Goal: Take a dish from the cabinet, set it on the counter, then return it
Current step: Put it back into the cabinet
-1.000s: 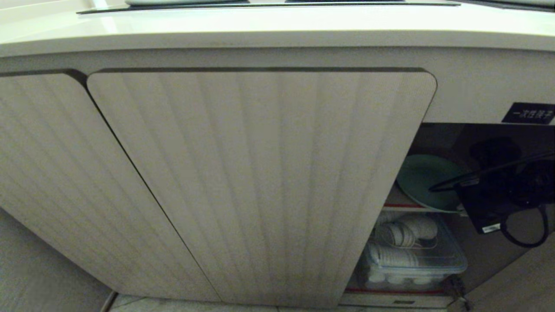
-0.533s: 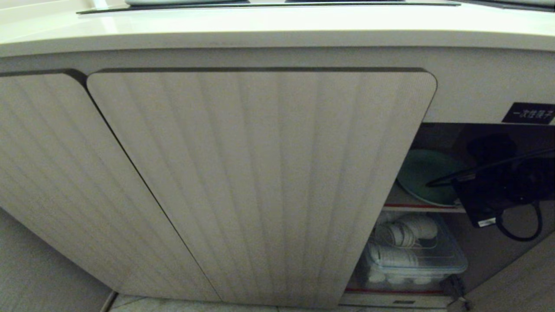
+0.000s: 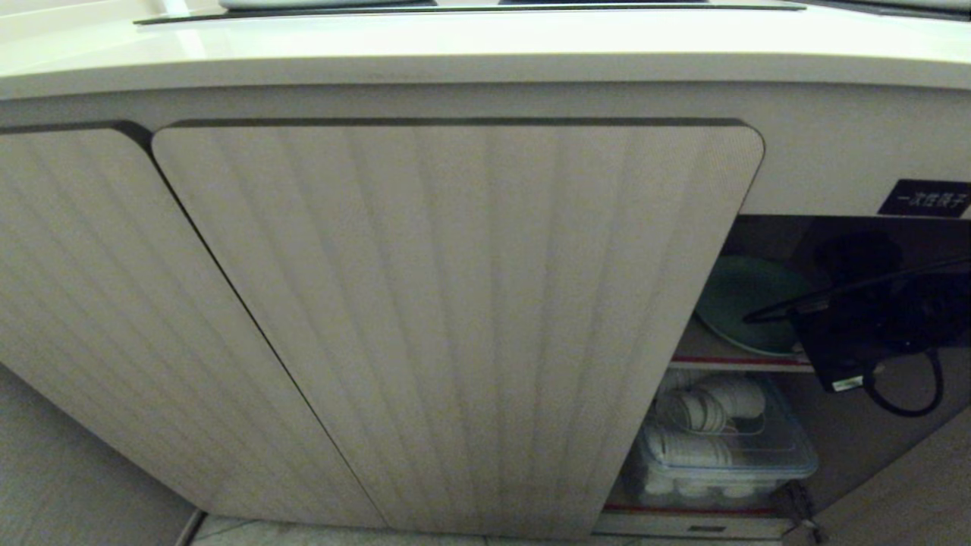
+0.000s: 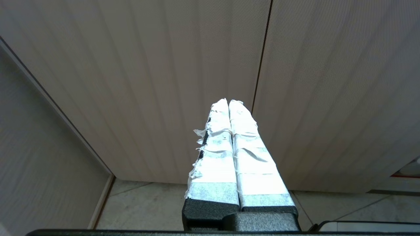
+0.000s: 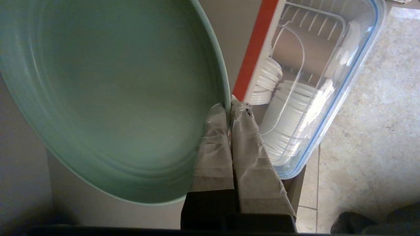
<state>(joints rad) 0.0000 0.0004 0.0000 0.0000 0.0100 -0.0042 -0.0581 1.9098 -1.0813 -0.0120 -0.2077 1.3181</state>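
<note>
Tape-wrapped fingers of the right gripper [image 5: 228, 108] are clamping together on the rim of the round mint-green dish [image 5: 108, 98], holding it above the red-edged shelf [image 3: 740, 362] inside the ribbed beige cabinet [image 3: 455, 303]. Compared with a second ago, dish and gripper are sitting slightly farther in over that shelf. Outside the cabinet doors, the left gripper [image 4: 228, 103] is resting pressed together, empty.

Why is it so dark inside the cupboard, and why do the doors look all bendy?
Head view: the cabinet opening sits in shadow, so the right gripper is a black shape; the lens bows the doors and the bright counter. Right wrist view: the dish looks dim, while the clear box glints. Left wrist view: the left gripper glares white.
</note>
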